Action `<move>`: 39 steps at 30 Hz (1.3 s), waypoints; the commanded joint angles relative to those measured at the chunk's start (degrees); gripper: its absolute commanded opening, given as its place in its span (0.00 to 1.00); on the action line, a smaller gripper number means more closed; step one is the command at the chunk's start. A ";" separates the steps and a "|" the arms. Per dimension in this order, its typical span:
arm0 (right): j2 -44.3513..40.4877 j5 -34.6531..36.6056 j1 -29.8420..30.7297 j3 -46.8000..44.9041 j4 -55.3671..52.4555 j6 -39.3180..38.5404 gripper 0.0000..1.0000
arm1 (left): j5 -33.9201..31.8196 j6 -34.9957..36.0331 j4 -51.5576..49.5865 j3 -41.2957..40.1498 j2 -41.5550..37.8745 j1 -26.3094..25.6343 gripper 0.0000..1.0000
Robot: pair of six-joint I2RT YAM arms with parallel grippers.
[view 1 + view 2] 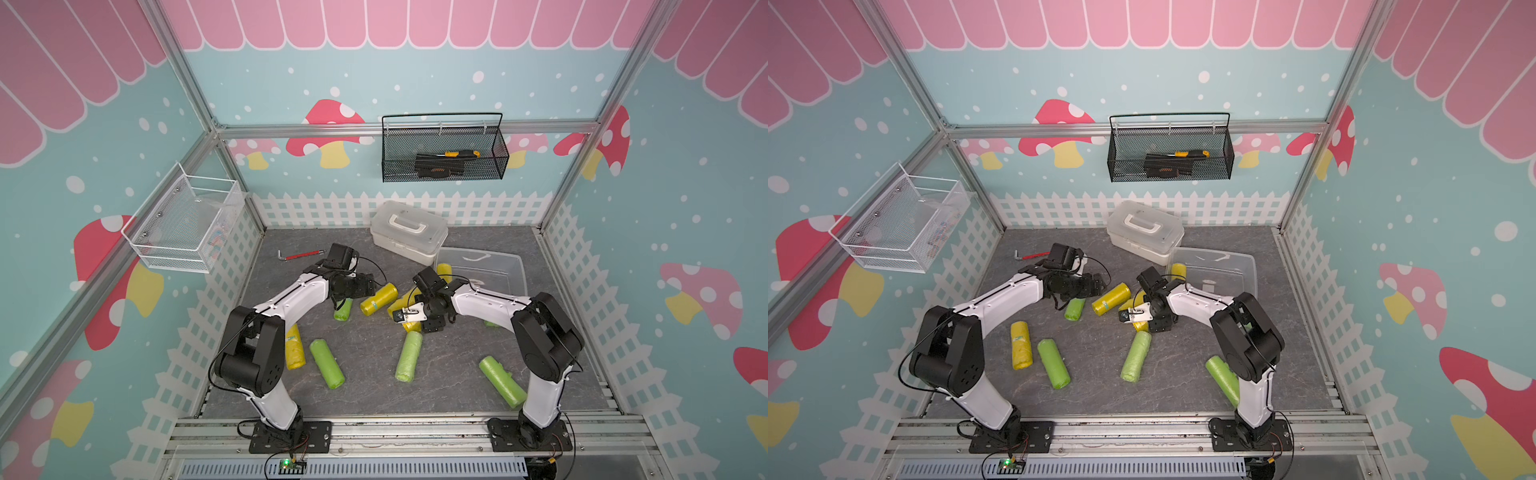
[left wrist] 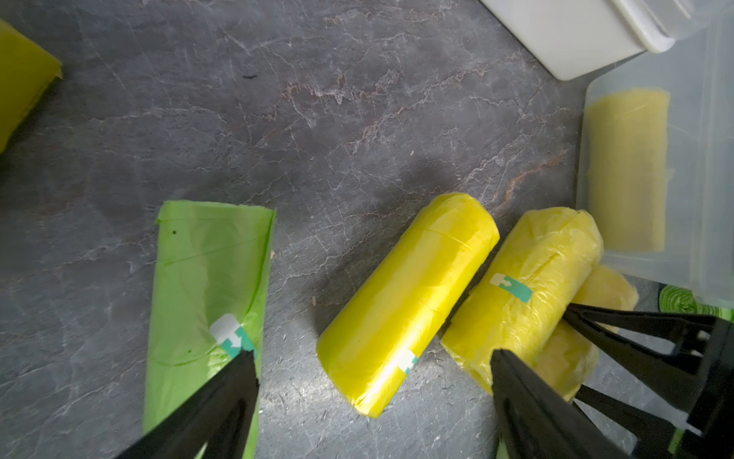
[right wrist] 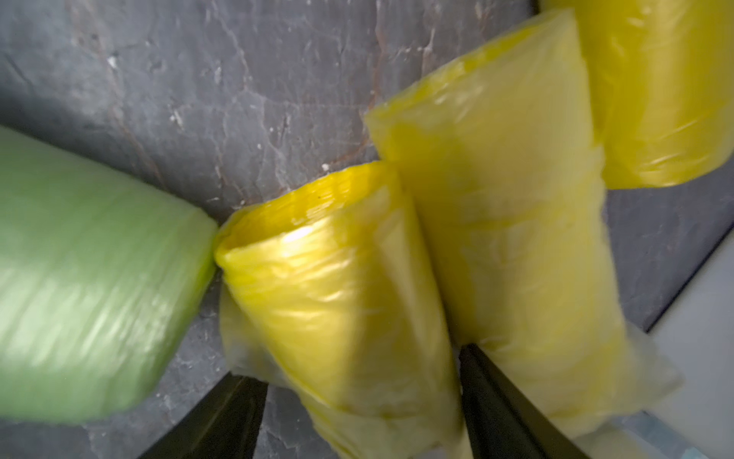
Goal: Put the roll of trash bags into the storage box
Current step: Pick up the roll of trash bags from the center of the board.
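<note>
The storage box (image 1: 515, 266) (image 1: 1250, 266) is a clear tub at the back right, with one yellow roll (image 1: 444, 270) (image 2: 627, 171) inside. Several yellow and green rolls of trash bags lie on the grey floor. My right gripper (image 1: 401, 318) (image 3: 361, 365) points down at the middle pile, open, its fingers on either side of a yellow roll (image 3: 337, 278); one finger stands clear of it. A second yellow roll (image 3: 496, 198) lies alongside. My left gripper (image 1: 365, 284) (image 2: 373, 353) hangs wide open over another yellow roll (image 1: 379, 298) (image 2: 405, 302), holding nothing.
An opaque white case with a handle (image 1: 409, 232) sits behind the box, touching it. A green roll (image 1: 343, 309) lies under the left arm; more rolls lie nearer the front (image 1: 327, 363) (image 1: 409, 355) (image 1: 500, 376). A red-handled hex key (image 1: 299, 254) lies at the back left. Two wire baskets hang on the walls.
</note>
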 commanded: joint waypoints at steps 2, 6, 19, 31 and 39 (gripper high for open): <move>-0.26 0.31 0.30 -1.01 -1.58 0.73 0.77 | 1.10 -0.28 1.05 -1.09 -1.73 0.65 0.93; 1.71 -0.18 0.35 0.76 -2.63 0.84 0.77 | 1.28 -0.42 1.28 -1.42 -1.99 0.72 0.93; 4.03 -0.94 0.32 1.18 -5.26 3.99 0.57 | 1.61 -0.54 1.59 -1.54 -2.52 1.00 0.93; -1.19 -1.75 0.29 0.36 -5.57 8.00 0.39 | 1.78 -0.37 1.55 -2.29 -4.20 1.62 0.93; -7.02 -4.81 0.21 3.74 -6.72 10.35 0.38 | 2.14 -0.28 1.56 -1.90 -4.49 1.70 0.93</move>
